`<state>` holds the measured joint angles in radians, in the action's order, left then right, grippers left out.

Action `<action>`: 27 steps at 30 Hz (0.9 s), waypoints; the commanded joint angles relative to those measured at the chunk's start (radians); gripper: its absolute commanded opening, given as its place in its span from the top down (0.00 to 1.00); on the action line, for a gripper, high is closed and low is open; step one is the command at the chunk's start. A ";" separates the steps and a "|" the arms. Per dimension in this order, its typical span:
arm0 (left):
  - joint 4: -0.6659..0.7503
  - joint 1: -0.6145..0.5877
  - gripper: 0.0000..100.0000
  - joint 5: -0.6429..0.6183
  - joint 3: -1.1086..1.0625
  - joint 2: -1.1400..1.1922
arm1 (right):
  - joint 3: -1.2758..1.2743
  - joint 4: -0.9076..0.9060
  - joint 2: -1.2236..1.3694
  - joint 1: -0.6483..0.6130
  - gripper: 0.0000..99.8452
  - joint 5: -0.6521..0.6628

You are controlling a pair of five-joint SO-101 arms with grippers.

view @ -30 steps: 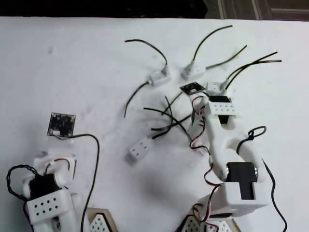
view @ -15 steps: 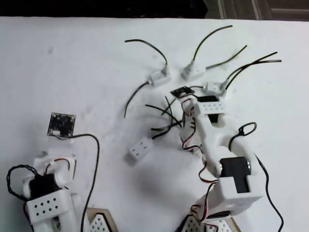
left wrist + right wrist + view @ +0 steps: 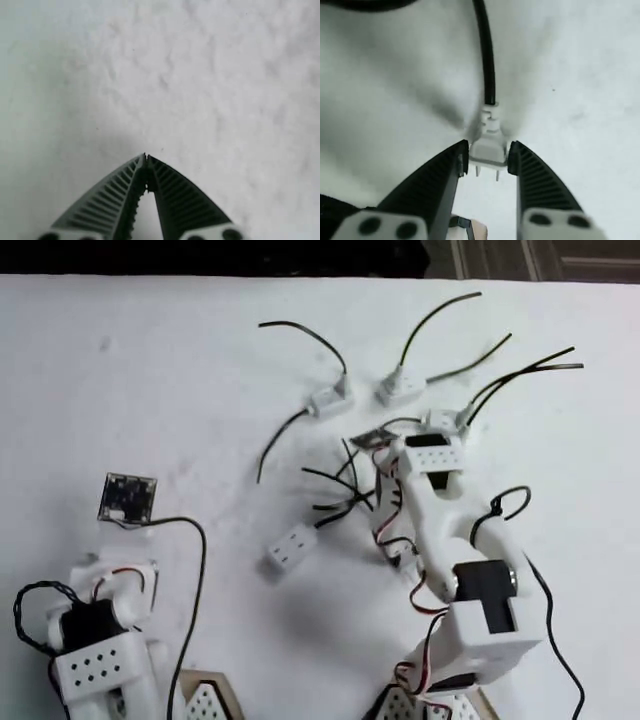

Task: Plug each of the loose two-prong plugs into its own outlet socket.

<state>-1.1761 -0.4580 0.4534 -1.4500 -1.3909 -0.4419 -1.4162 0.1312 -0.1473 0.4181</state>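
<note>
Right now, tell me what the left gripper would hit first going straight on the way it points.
The bare white table: nothing else lies ahead of the shut left gripper, though the depth is unclear.

The right arm [image 3: 440, 510] has swung left over the white surface [image 3: 150, 370], its end effector [image 3: 488, 152] open around a small white two-prong plug [image 3: 488, 147] on black cord [image 3: 487, 60].
</note>
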 commanded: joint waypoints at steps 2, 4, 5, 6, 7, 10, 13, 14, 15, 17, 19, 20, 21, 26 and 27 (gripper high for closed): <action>0.008 -0.004 0.97 0.008 0.005 -0.012 | 0.140 -0.114 -0.021 0.036 0.86 -0.009; 0.008 -0.004 0.97 0.008 0.005 -0.012 | 0.163 -0.133 -0.021 0.054 0.86 -0.003; 0.008 -0.004 0.97 0.008 0.005 -0.012 | 0.163 -0.134 -0.021 0.061 0.86 -0.002; 0.008 -0.004 0.97 0.008 0.005 -0.012 | 0.160 -0.133 -0.018 0.064 0.86 -0.002; 0.008 -0.004 0.97 0.008 0.005 -0.012 | 0.152 -0.128 -0.013 0.065 0.86 -0.002; 0.008 -0.004 0.97 0.008 0.005 -0.012 | 0.084 -0.084 -0.021 0.061 0.86 -0.002; 0.008 -0.004 0.97 0.008 0.005 -0.012 | 0.015 -0.022 -0.039 0.058 0.86 -0.002; 0.008 -0.004 0.97 0.008 0.005 -0.012 | -0.008 -0.001 -0.051 0.059 0.86 -0.002; 0.008 -0.004 0.97 0.008 0.005 -0.012 | -0.031 0.019 -0.068 0.061 0.86 -0.002; 0.008 -0.004 0.97 0.008 0.005 -0.012 | -0.077 0.059 -0.104 0.062 0.86 0.000; 0.008 -0.004 0.97 0.008 0.005 -0.012 | -0.118 0.099 -0.130 0.058 0.86 0.000; 0.008 -0.004 0.97 0.008 0.005 -0.012 | -0.135 0.120 -0.137 0.058 0.86 0.000; 0.008 -0.004 0.97 0.008 0.005 -0.012 | -0.149 0.145 -0.142 0.058 0.86 0.000; 0.008 -0.004 0.97 0.008 0.005 -0.012 | -0.166 0.203 -0.105 0.059 0.86 0.000; 0.008 -0.004 0.97 0.009 0.005 -0.012 | -0.166 0.203 -0.088 0.053 0.86 -0.005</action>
<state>-1.1761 -0.4580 0.4534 -1.4500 -1.3909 -0.6061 -1.2428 0.0269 -0.0967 0.4196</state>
